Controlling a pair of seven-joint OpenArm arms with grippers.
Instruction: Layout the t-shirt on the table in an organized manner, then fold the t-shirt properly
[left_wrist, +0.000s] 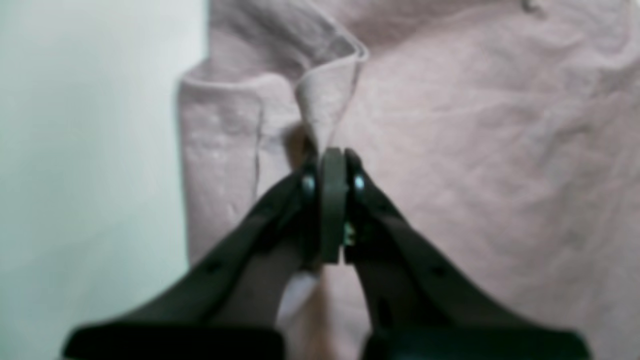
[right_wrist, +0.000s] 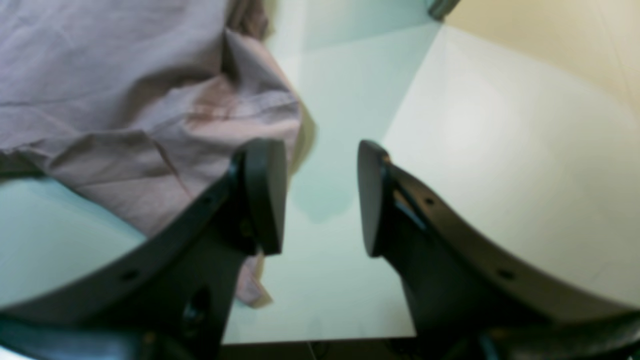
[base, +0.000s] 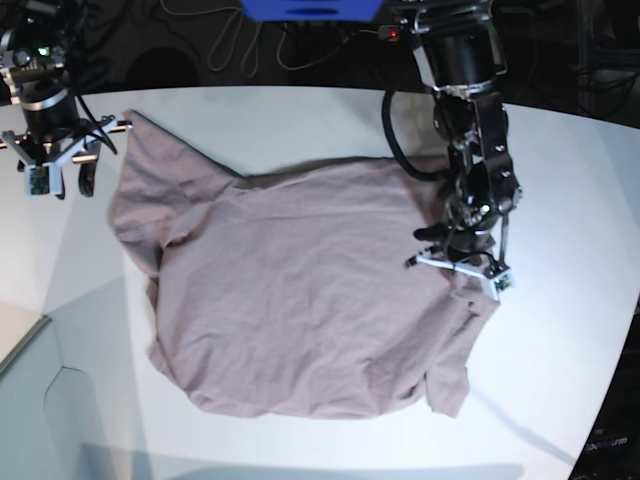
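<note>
The mauve-grey t-shirt lies spread and wrinkled on the white table, with one corner reaching the far left. My left gripper is at the shirt's right edge. In the left wrist view it is shut on a raised fold of the shirt. My right gripper hangs just left of the shirt's far-left corner. In the right wrist view it is open and empty, with bare table between the jaws and the shirt beside its left finger.
A blue object and loose cables lie beyond the table's far edge. The table's curved edge runs down the right side. The table's edge shows just below the right gripper in the right wrist view.
</note>
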